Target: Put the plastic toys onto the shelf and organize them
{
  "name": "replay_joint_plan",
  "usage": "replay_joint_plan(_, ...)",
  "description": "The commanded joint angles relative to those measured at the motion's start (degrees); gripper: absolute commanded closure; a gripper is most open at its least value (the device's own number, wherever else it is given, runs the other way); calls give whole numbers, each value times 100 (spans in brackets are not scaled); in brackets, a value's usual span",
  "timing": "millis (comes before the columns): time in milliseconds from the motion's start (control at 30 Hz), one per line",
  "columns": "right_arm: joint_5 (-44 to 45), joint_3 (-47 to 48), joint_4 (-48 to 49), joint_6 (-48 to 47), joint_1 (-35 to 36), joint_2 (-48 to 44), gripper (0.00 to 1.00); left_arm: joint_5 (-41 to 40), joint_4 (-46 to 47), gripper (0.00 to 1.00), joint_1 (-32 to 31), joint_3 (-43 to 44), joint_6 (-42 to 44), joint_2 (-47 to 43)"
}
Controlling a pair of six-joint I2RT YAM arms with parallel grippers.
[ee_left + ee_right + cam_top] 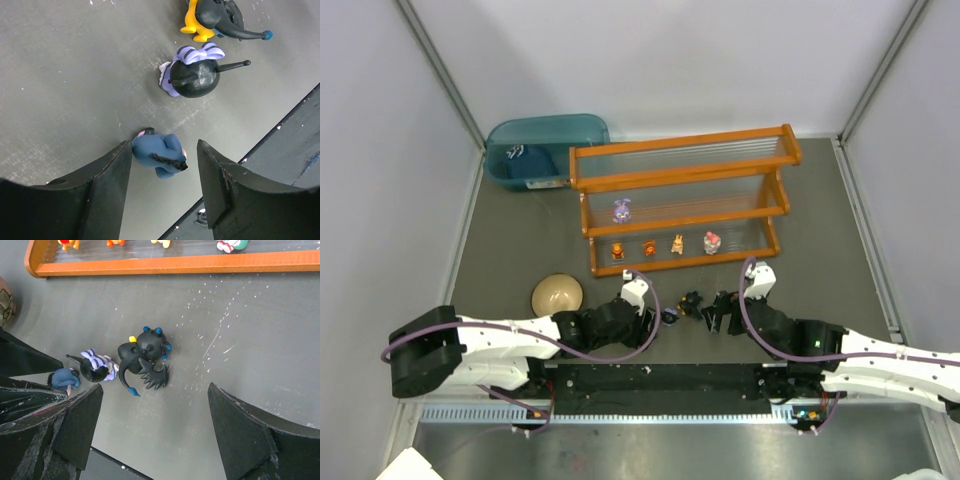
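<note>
Left end effector (164, 148) spread around the small blue toy (159, 154) on the bench (65, 75) — right end effector (155, 390) spread wide, black toy (146, 359) at its 12 o'clock.

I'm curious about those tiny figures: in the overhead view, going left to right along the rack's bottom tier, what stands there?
On the shelf bottom tier: orange figurine → second orange figurine → tan figurine → pink-red figurine.
</note>
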Motion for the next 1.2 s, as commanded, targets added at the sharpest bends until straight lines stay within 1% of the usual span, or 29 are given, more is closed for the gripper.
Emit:
replay_joint_plan(0, 64, -22, 53, 68, 67, -35, 13, 65, 311, 41, 26, -58, 56, 45)
replay_joint_plan(200, 73, -13, 62, 68, 58, -9, 13, 92, 355, 44, 35, -119, 38, 27)
replay_joint_plan(467, 65, 5, 53, 68, 67, 9, 13, 118, 355, 50, 44, -181, 3, -8)
replay_joint_plan(600, 73, 13, 53, 51, 58, 9, 13, 109, 364, 52, 53, -207, -15, -61)
replay_joint_plan(733, 73, 31, 62, 59, 58, 9, 13, 109, 373, 57, 70, -216, -6, -96)
replay_joint_plan(767, 73, 40, 53, 51, 67, 9, 13, 118, 373, 59, 79, -216, -6, -105)
replay_joint_plan(800, 64, 31, 44, 59, 59, 9, 13, 118, 355, 67, 79, -216, -15, -122)
replay_joint_plan(867, 29, 40, 53, 33, 58, 9, 13, 109, 303, 75, 97, -207, -23, -157)
replay_joint_plan(900, 21, 40, 44, 7, 50, 0, 13, 101, 285, 81, 105, -199, -32, -192)
replay_joint_plan(967, 20, 40, 44, -55, 59, -35, 14, 100, 215, 88, 114, -190, -41, -263)
replay_joint_plan(1000, 3, 48, 53, -99, 58, -53, 14, 92, 180, 96, 106, -172, -50, -341)
replay_joint_plan(1033, -15, 57, 62, -273, 58, -79, 13, 100, 119, 100, 123, -137, -67, -394)
replay_joint_plan(1167, -208, 119, 194, -994, 85, -176, 12, 22, -312, 100, 176, 91, -164, -920)
